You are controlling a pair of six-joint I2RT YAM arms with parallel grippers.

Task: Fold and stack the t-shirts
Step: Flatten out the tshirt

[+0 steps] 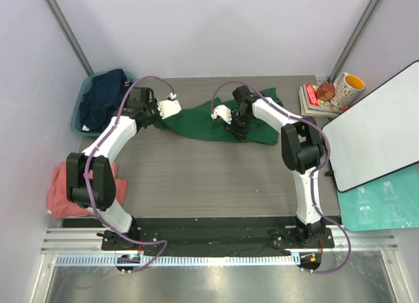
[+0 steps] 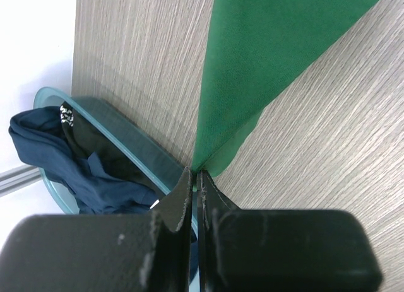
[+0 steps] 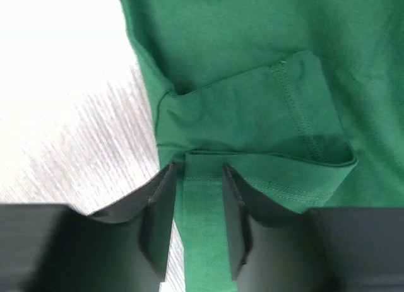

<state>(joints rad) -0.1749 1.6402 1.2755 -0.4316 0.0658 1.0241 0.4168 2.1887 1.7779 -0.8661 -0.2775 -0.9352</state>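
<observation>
Two grippers on the dark green t-shirt (image 1: pixel 196 123), upper centre: left gripper (image 2: pixel 194 178) pinches a corner, fully closed; right gripper (image 3: pixel 197 210) straddles a hem fold half-open, grip unclear. Likely spreading step; next needs right clamping, then pulling flat.

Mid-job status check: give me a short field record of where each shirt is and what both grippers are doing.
green t-shirt: rumpled, stretched across the far middle of the table, not yet folded
left gripper: shut on the green t-shirt's left corner
right gripper: jaws straddle a fold at its hem; clamped or not, unclear
navy t-shirt: bunched in the teal tub, far left
salmon-pink t-shirt: at the table's near-left edge
stacking: shirts lie apart, none stacked
</observation>
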